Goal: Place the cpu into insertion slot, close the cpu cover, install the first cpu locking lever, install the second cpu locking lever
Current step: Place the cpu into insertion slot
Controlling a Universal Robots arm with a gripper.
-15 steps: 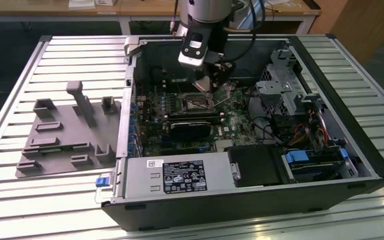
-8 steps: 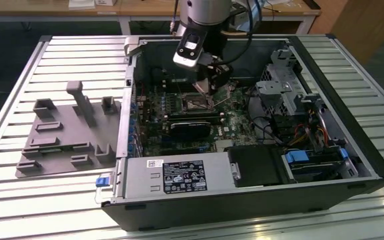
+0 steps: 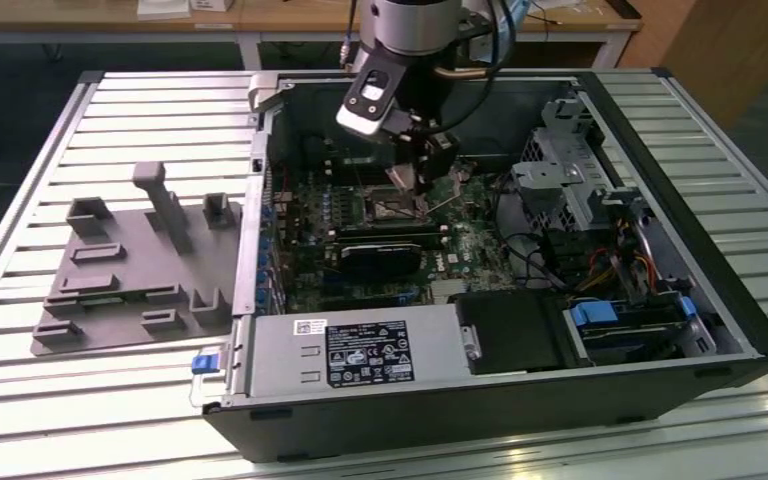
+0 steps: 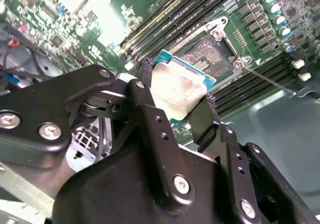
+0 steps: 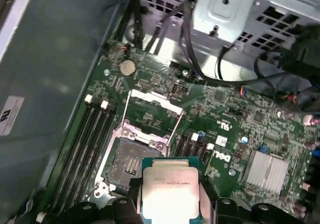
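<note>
**A:** Entry one: the gripper. Location and condition?

**B:** Gripper (image 3: 418,195): upper middle of the exterior view, reaching down into the open computer case (image 3: 704,300). Condition: clenched on the cpu. In the second wrist view the black fingers (image 4: 202,119) press against two opposite edges of the chip.

**A:** Entry two: the cpu.

**B:** Cpu (image 4: 180,92): flat and square, with a pale metal top facing the cameras. It sits between the fingertips and is carried above the green circuit board (image 5: 250,129). It is not seated. In the first wrist view the cpu (image 5: 170,194) hangs just beside the socket, with one edge overlapping the socket's rim in the picture.

**A:** Entry three: the insertion slot.

**B:** Insertion slot (image 5: 132,166): dark centre, silver rim, unoccupied. In the second wrist view the slot (image 4: 212,52) lies just past the chip's far edge. In the exterior view it (image 3: 391,208) sits below the gripper.

**A:** Entry four: the cpu cover.

**B:** Cpu cover (image 5: 155,98): a silver frame, swung open on the far side of the slot. A wire lever (image 4: 270,81) angles away from the slot's corner.

**A:** Sundries?

**B:** Long black memory slots (image 5: 92,139) run beside the socket. A grey fixture (image 3: 131,270) sits on the slatted table (image 3: 37,150) at the exterior view's left.
</note>
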